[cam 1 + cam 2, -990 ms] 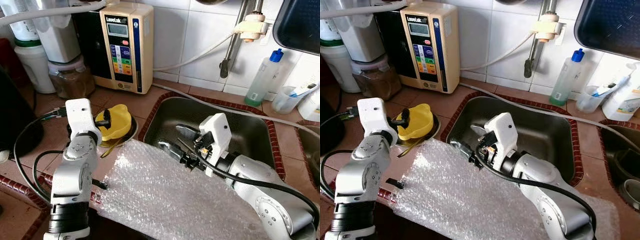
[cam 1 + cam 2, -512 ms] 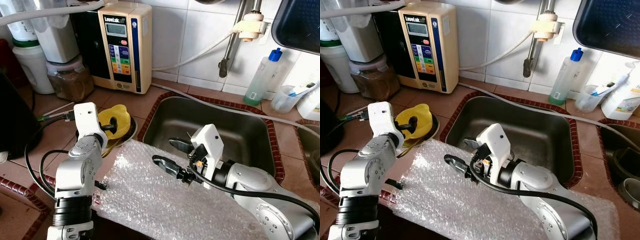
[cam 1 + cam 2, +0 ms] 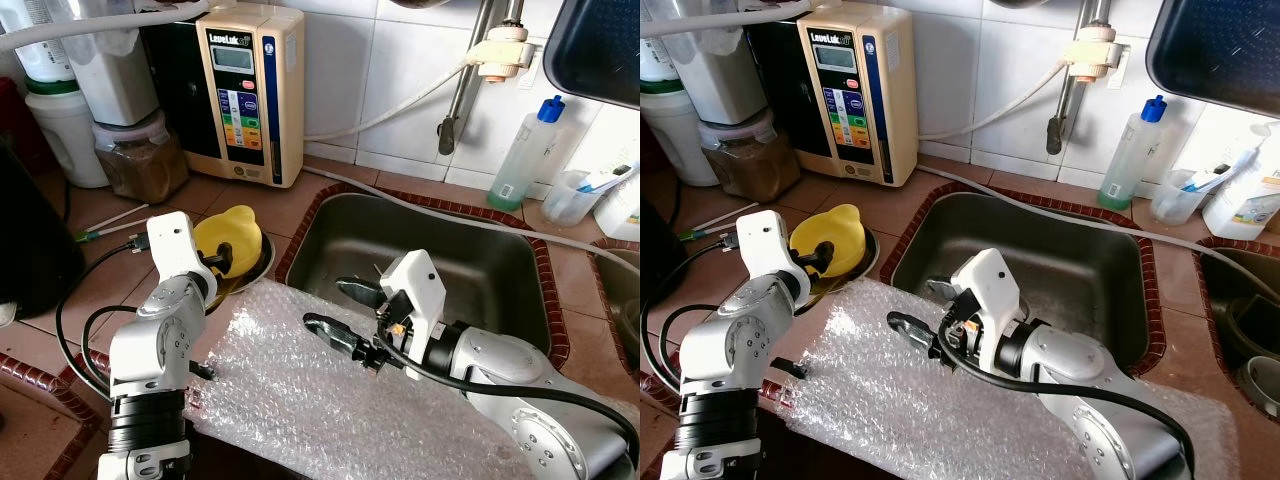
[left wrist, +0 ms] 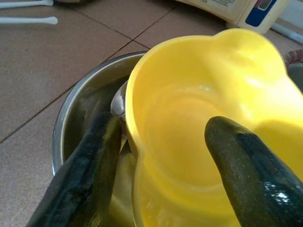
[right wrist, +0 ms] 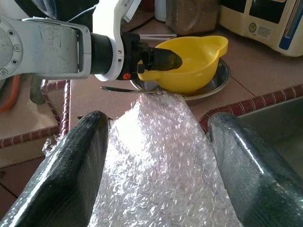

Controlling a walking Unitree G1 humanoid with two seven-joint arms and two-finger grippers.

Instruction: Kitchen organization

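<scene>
A yellow plastic cup [image 3: 232,235] sits in a shallow steel bowl [image 4: 75,109] on the tiled counter, left of the sink [image 3: 480,260]. My left gripper [image 3: 218,258] is open and straddles the cup's near rim. One finger [image 4: 90,170] is outside in the steel bowl and the other [image 4: 251,170] is inside the cup. A sheet of bubble wrap [image 3: 300,400] lies over the counter's front edge. My right gripper [image 3: 337,308] hovers open over the wrap's far edge, beside the sink's front left corner, with nothing between its fingers.
A cream water ionizer [image 3: 250,90], a brown jar [image 3: 140,160] and white containers stand at the back left. A faucet pipe [image 3: 470,80] and a soap bottle [image 3: 525,150] are behind the sink. A hose crosses the sink's back rim. A dark appliance [image 3: 30,240] is at the far left.
My right gripper has come out from over the sink to the bubble wrap's far edge. The left gripper has shifted slightly and set its fingers over the yellow cup's rim.
</scene>
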